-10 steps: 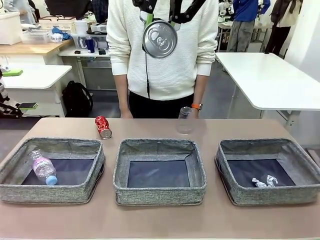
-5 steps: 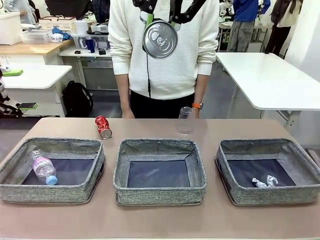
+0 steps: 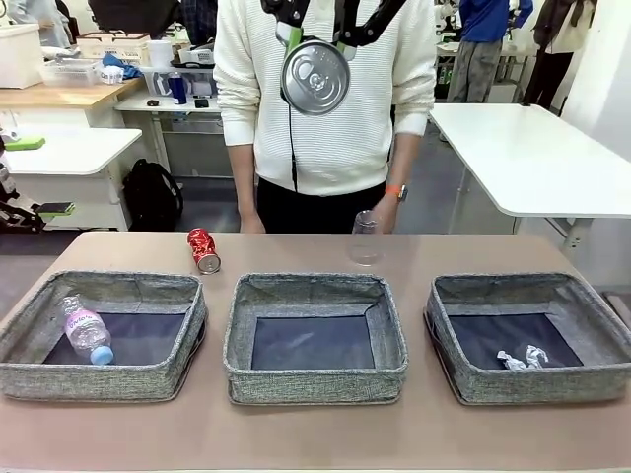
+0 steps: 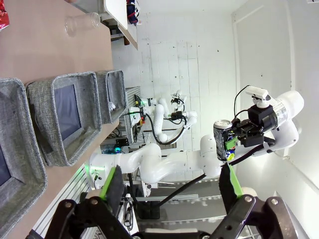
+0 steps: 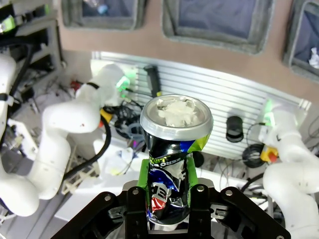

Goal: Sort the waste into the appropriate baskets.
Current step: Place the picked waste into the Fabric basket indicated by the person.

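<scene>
Person's wrist with the orange watch (image 3: 397, 191) sits higher than a second ago; the hand (image 3: 381, 213) is just behind the clear plastic cup (image 3: 365, 237), contact unclear. Everything else is unchanged. Right claw (image 5: 167, 179) is clamped on the dark blue-black can (image 5: 172, 149), held high above the counter (image 3: 315, 434). Left claw (image 4: 170, 184) is spread wide, empty. Crushed red can (image 3: 203, 249) lies on the counter behind the left basket (image 3: 104, 379), which holds the bottle (image 3: 87, 331). Cup stands behind the middle basket (image 3: 315, 382). White scraps (image 3: 523, 359) lie in the right basket (image 3: 532, 386).
</scene>
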### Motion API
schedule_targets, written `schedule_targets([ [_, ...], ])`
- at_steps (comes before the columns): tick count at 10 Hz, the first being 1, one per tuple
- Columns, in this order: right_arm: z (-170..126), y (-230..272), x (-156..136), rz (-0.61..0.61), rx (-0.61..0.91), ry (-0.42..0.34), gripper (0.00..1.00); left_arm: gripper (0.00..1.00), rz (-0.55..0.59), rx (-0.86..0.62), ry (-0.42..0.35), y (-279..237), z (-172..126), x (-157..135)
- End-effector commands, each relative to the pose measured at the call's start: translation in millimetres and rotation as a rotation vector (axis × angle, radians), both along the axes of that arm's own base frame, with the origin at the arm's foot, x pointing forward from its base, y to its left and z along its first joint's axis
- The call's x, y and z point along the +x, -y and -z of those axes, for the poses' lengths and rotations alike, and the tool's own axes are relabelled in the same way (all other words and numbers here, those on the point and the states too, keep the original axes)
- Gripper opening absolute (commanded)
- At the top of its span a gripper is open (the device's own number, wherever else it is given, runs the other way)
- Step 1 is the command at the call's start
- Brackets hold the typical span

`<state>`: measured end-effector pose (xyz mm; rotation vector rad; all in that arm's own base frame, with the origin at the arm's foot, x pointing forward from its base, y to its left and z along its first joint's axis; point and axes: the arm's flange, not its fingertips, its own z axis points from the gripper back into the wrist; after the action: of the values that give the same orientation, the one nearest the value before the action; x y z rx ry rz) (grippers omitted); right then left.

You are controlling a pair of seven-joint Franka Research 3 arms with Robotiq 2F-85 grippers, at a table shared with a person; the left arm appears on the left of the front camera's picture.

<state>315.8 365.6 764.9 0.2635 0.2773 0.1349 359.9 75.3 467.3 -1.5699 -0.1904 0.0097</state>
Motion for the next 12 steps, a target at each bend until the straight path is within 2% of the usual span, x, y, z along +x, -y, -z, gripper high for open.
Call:
schedule_targets([
  [1,-1.2,1.4,-1.6,-0.001,-0.003,0.000,0.32,1.00,0.006,-0.014,0.019,-0.8,-1.2,-1.5],
  [12,-1.2,1.4,-1.6,-0.001,-0.003,0.000,0.32,1.00,0.006,-0.014,0.019,-0.8,-1.2,-1.5],
])
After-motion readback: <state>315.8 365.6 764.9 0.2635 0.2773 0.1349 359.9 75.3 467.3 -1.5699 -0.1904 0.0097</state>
